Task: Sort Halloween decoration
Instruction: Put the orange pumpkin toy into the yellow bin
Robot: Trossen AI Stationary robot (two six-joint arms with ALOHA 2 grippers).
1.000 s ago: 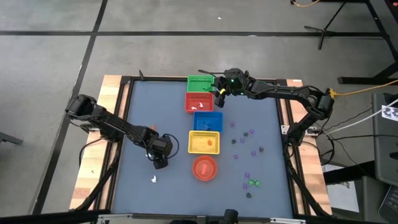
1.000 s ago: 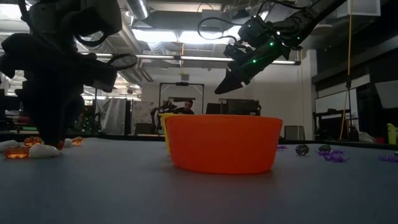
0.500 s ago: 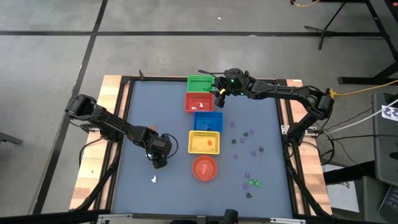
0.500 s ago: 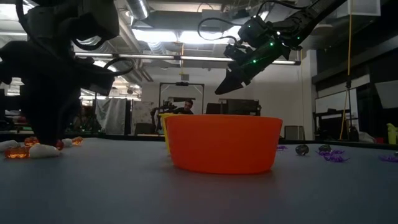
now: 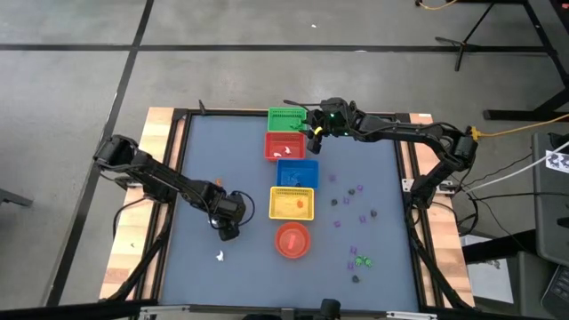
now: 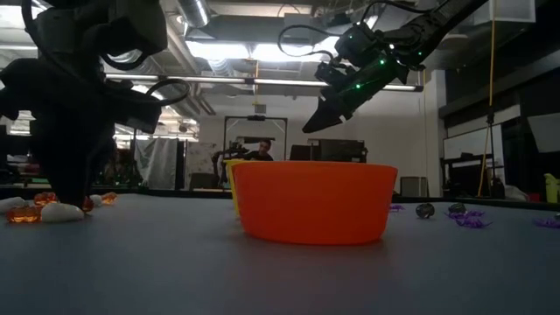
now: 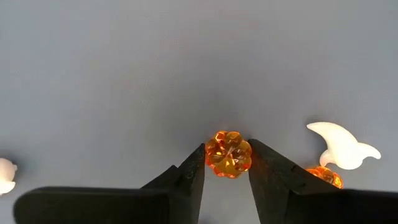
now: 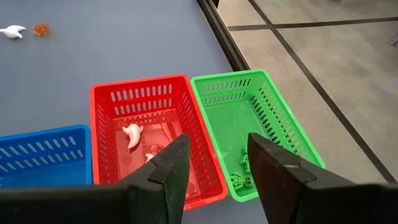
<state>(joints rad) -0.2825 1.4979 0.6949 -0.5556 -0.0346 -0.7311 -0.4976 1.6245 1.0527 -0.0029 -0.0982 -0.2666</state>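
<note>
Blue-grey tabletop (image 5: 222,160) — cluttered workshop behind

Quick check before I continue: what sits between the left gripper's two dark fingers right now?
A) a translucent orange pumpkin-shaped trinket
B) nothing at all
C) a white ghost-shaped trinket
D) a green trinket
A. In the left wrist view the translucent orange pumpkin-shaped trinket sits on the table between the fingers of the left gripper; the white ghost-shaped trinket lies apart, off to one side.
</note>
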